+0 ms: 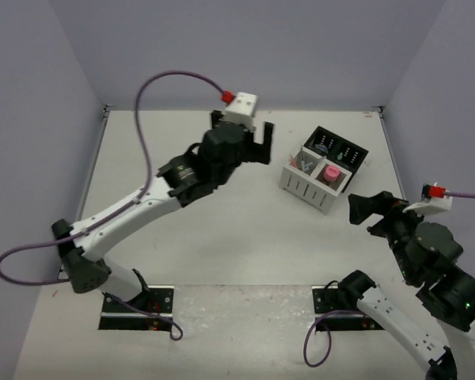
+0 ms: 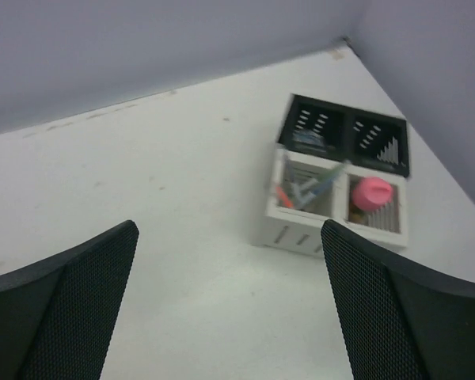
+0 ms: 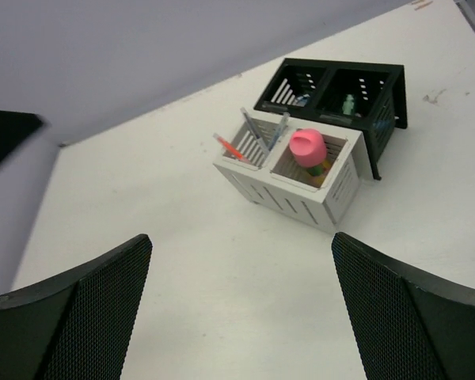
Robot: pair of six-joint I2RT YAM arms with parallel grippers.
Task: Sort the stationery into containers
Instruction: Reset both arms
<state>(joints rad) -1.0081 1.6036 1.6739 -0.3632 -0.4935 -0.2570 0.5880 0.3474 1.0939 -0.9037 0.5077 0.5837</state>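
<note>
The joined organizer stands at the back right of the table: a white slatted half in front and a black half behind. Thin pens stand in the left white cell. A pink-capped glue stick stands in the right white cell. A small green piece lies in one black cell, a bluish piece in the other. My left gripper is open and empty, left of the organizer. My right gripper is open and empty, in front of the organizer's right side.
Grey walls close the table at the back and both sides. The organizer also shows in the left wrist view. A purple cable arcs over the left arm.
</note>
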